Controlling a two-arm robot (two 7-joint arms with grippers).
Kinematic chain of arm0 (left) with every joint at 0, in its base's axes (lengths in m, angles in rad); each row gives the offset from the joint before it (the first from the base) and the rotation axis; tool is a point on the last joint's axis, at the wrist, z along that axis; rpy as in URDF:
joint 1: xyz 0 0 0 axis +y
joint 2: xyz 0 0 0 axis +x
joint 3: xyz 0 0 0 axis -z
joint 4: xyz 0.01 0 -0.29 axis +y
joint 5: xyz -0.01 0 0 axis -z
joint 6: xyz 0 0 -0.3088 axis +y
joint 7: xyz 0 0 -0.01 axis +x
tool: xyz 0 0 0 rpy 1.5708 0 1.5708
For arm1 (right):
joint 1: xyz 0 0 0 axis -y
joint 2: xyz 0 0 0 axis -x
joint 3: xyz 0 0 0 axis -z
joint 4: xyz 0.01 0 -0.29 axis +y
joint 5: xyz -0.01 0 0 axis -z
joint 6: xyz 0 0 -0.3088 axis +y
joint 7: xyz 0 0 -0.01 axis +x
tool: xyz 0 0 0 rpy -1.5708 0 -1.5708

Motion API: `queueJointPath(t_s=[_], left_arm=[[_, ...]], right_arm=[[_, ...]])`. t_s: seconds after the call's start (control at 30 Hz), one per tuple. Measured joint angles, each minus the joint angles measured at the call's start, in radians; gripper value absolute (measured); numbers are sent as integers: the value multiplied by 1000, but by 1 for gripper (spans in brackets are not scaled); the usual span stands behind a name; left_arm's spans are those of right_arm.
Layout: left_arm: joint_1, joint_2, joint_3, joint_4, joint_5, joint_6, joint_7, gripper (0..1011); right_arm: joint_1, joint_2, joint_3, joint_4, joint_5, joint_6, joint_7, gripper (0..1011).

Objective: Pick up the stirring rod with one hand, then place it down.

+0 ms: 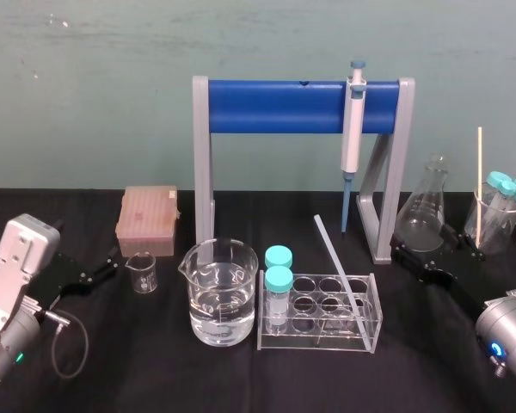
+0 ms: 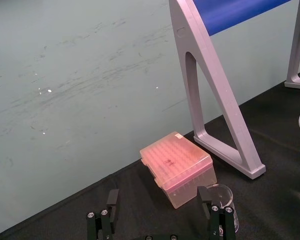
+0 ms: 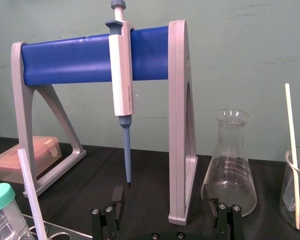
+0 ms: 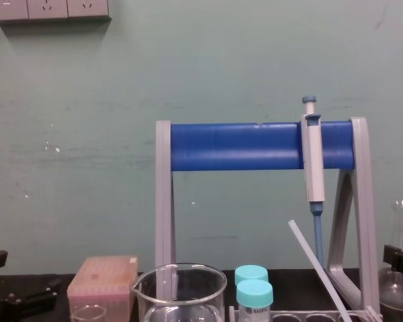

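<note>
Black, blocky two-finger right hand (image 1: 413, 256) sits low at the right of the black counter (image 1: 155, 370), just in front of a clear glass conical flask (image 1: 426, 211). In the right wrist view its fingers (image 3: 117, 197) are spread wide with nothing between them. The black left hand (image 1: 110, 268) lies at the far left, near a small empty glass beaker (image 1: 141, 271) and a pink plastic tip box (image 1: 148, 222). It is also spread wide and grips nothing.

The thin, straight, translucent whitish stirring rod (image 1: 340, 267) leans in a clear plastic tube rack (image 1: 370, 318) at the centre of the counter. Its lower end is among the wells at the rack's right end, though which well cannot be told. Its upper end slants up and back to the left, free, near the blue tip of a grey-white pipette (image 1: 353, 129) hanging on a blue-barred grey stand (image 1: 284, 106). Both hands are well apart from the rod.

Two teal-capped vials (image 1: 278, 284) stand at the rack's left end, beside a large glass beaker of water (image 1: 217, 292).
</note>
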Motion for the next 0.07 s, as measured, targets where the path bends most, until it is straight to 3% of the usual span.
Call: queueJointPath(t_s=[0.07], left_arm=[[0, 0, 0, 0, 0, 0, 0, 1000]], right_arm=[[0, 0, 0, 0, 0, 0, 0, 1003]])
